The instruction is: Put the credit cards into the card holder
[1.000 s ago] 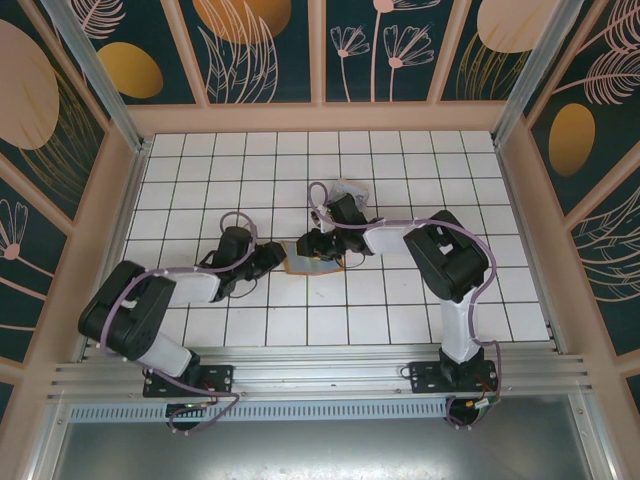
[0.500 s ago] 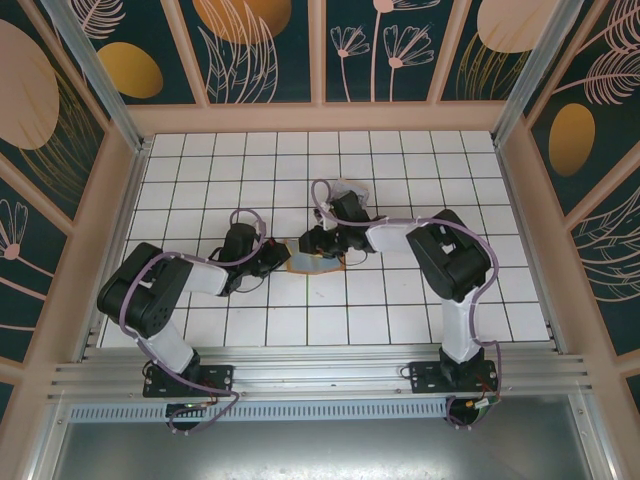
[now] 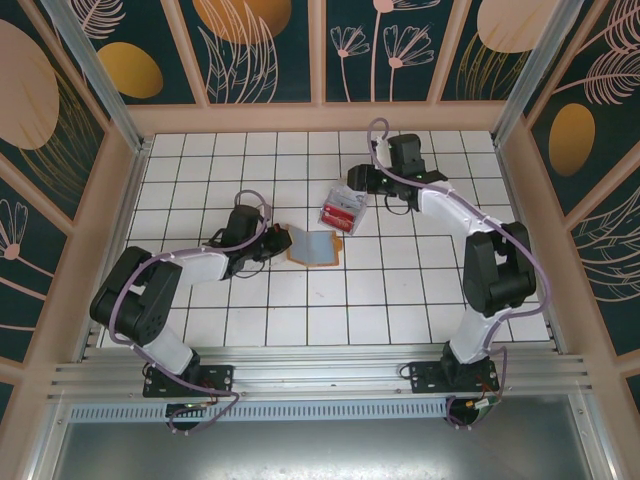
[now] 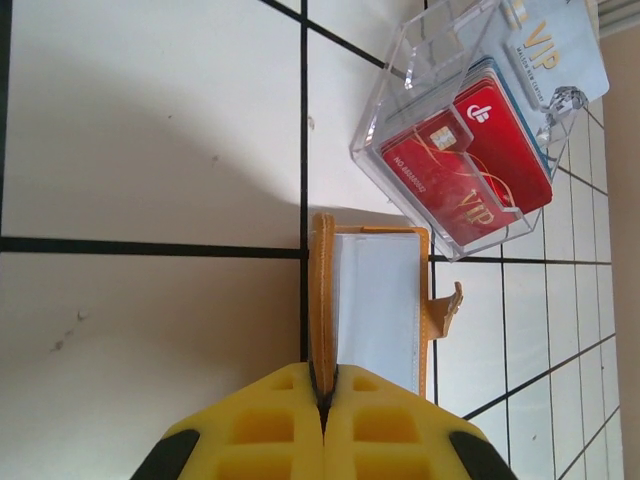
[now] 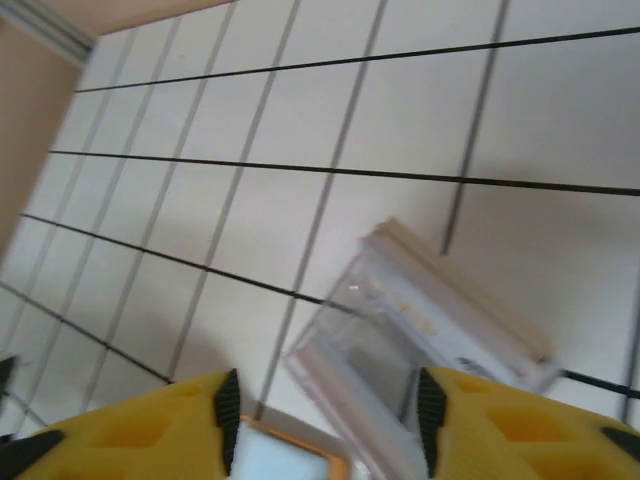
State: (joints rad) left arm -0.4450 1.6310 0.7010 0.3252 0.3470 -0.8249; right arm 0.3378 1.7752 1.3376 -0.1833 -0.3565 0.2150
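Observation:
The card holder (image 3: 316,248) lies open on the tiles, orange with a pale grey lining. My left gripper (image 3: 274,244) is shut on its left flap; in the left wrist view the yellow fingers (image 4: 390,420) pinch the upright orange edge of the card holder (image 4: 375,305) at the left gripper (image 4: 322,375). The credit cards (image 4: 470,165), red with a whitish one (image 4: 565,45) behind, sit in a clear plastic box (image 3: 342,210) just beyond the holder. My right gripper (image 3: 358,182) hovers open behind the box, nothing between its fingers (image 5: 450,425); the right gripper (image 5: 325,420) looks down on the box (image 5: 420,330).
Tan frame walls (image 3: 320,117) close in the white tiled floor (image 3: 420,300) on three sides. Both arm bases stand on the metal rail (image 3: 320,378) at the near edge. The floor is bare at the right front and the left back.
My right gripper has left the card holder, opened wider and swung to the back right, uncovering the clear box. My left gripper has closed on the holder's left flap.

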